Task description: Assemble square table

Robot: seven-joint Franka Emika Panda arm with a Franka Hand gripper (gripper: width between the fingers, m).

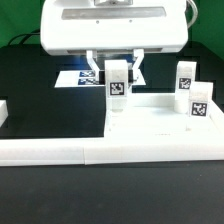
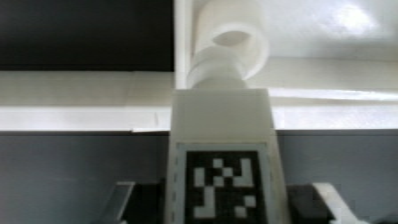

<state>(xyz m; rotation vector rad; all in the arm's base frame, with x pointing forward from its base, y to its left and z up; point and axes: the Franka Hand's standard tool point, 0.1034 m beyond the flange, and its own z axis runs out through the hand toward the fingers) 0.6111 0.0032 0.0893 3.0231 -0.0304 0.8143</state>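
Border wall (image 1: 60, 152) fronts slab (image 1: 150, 125); hand (image 1: 117, 70) grips leg (image 1: 118, 85).

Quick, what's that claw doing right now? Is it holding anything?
Gripper: jaws closed on a leg, held upright over the tabletop.

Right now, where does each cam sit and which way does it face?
Exterior view: off the arm, low across the table, facing the tabletop slab, the standing legs and the tool with the white wrist housing above.
Wrist view: on the wrist, looking down along the tool at the held leg; both fingertips show.
Shared: the tagged leg in the tool.
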